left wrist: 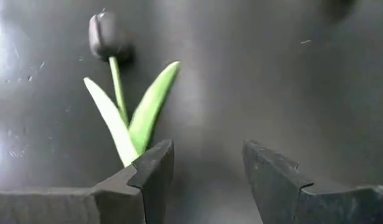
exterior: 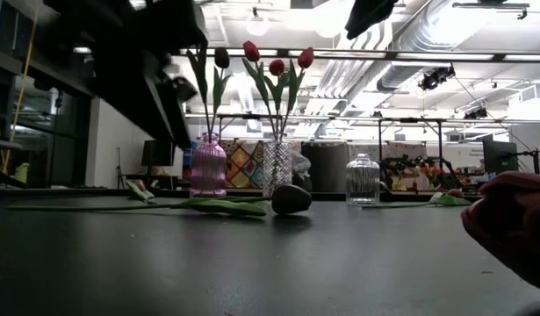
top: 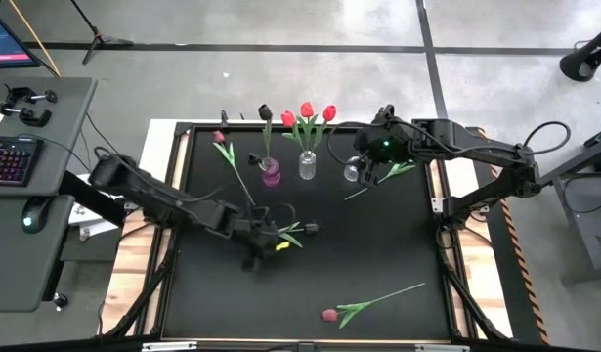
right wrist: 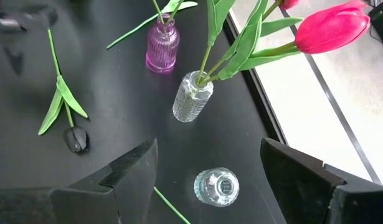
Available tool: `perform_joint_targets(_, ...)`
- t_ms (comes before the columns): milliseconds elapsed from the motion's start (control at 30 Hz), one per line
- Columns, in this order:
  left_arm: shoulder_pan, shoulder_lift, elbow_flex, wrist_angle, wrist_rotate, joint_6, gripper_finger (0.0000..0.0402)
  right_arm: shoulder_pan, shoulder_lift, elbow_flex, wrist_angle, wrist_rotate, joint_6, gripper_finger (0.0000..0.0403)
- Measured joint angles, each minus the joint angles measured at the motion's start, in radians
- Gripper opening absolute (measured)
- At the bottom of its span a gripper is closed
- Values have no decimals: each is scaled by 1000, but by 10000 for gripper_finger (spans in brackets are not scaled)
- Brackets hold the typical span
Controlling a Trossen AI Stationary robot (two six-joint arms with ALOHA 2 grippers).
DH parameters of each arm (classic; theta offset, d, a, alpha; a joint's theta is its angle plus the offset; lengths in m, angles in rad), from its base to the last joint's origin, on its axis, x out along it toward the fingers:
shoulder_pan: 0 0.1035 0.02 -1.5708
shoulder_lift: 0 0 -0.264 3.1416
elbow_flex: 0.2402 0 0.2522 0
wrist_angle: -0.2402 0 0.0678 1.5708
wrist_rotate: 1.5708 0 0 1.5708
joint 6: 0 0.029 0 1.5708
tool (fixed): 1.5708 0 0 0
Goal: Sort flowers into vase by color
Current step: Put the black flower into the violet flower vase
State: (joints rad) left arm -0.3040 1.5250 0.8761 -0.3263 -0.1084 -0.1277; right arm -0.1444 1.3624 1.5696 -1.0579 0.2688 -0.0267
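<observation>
Black matte tabletop (top: 378, 254) in a pale wooden frame (top: 134, 244). Grey side desk (top: 46, 196) just beside it carries a backlit keyboard (top: 9, 161) and a dark mouse (top: 28, 217). Grey tiled floor (top: 280, 78) beyond; black stand base (top: 579, 64) on it.

My left arm hides the dark tulip's (left wrist: 108, 36) stem end. The low view's blurred reddish blob (exterior: 514, 224), cut off at its edge, may be a tulip.
</observation>
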Motion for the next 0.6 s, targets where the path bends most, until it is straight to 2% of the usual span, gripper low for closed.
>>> perform_joint_targets(167, 46, 81, 0, 8, -51, -2, 180, 0, 0, 0, -14, 0, 3, 271)
perform_joint_targets(333, 72, 100, 0, -12, -120, -57, 180, 0, 0, 0, -20, 0, 15, 271)
perform_joint_targets(600, 116, 123, 1, -8, -28, -105, 180, 0, 0, 0, -19, 0, 30, 271)
